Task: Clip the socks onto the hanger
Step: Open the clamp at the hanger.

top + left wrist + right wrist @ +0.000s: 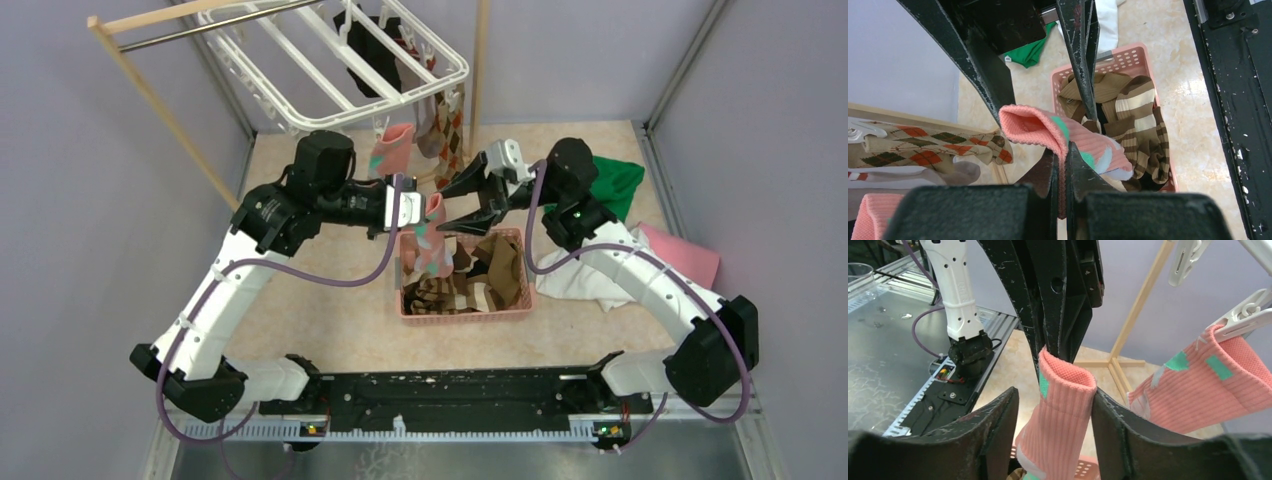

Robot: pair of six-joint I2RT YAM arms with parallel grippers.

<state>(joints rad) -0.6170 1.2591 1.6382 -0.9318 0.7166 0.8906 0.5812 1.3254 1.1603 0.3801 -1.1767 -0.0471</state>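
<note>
Above the pink basket (465, 312) at the middle of the desk (330, 320), the left end effector (1062, 155) is clamped shut on the cuff end of a pink-teal sock (1063, 405), pinching the fabric just below its folded rim. The sock hangs with its long axis near vertical, cuff uppermost and foot trailing down toward the brown and striped socks heaped in the basket. The right end effector (1054, 391) reaches in from the opposite side with its jaws apart, straddling that cuff; one finger looks to be brushing the knit while the other stands just clear, so it has no grip yet. The two end effectors meet nose to nose, the sock's cuff between them. The hanger (340, 112) tilts at the back of the desk, beyond and above both arms and to the left of the meeting point, already carrying a matching pink sock (392, 150) and an argyle sock (452, 135) on its near edge. The left arm lies nearer that frame. Judging from this, the coming move turns on closing the right end effector on the cuff before the left one lets go, keeping the cuff on top
</note>
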